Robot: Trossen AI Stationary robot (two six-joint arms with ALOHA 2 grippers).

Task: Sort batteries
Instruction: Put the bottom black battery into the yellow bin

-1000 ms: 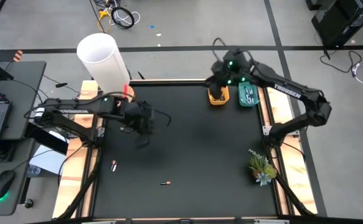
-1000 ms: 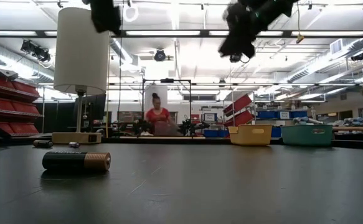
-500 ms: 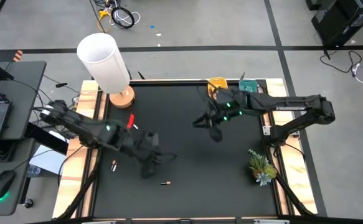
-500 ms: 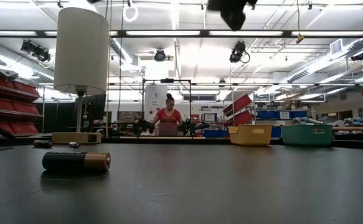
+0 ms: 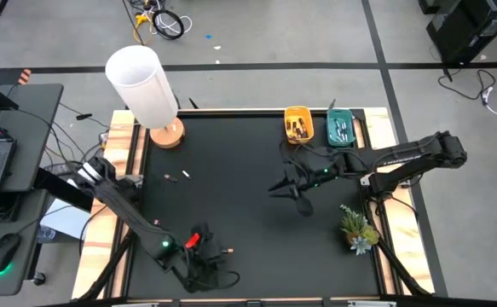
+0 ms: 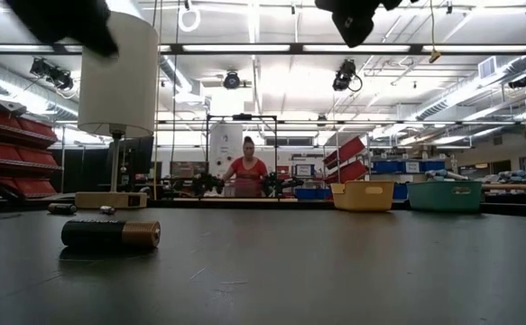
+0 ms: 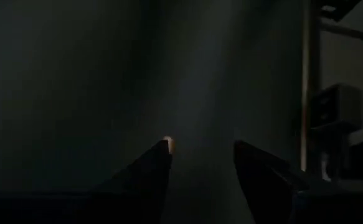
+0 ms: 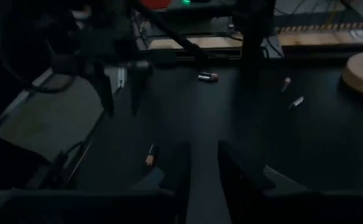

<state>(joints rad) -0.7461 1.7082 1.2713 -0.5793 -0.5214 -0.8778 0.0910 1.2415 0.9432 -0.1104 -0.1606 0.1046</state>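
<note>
Several small batteries lie flat on the black table: one (image 5: pixel 225 251) near the front edge, two (image 5: pixel 177 176) at the far left. A dark battery with a copper end (image 6: pixel 111 234) shows in the low view. My left gripper (image 5: pixel 207 256) hangs low over the near edge, just left of the front battery, fingers open (image 7: pixel 200 152) with nothing between them. My right gripper (image 5: pixel 284 188) hovers above the table's middle right, pointing left, its fingers (image 8: pixel 204 163) a little apart and holding nothing. More batteries lie in the yellow tray (image 5: pixel 298 124) and the teal tray (image 5: pixel 340 129).
A white lamp (image 5: pixel 142 83) on a wooden base stands at the far left corner. A small plant (image 5: pixel 357 227) sits at the right edge. The two trays stand side by side at the far edge. A person shows in the room behind.
My left gripper has swept from beside the lamp toward the table's near edge and down, ending next to the front battery. My right gripper has left the yellow tray and come toward the table's middle, turning to point left. The batteries on the table have kept still.
</note>
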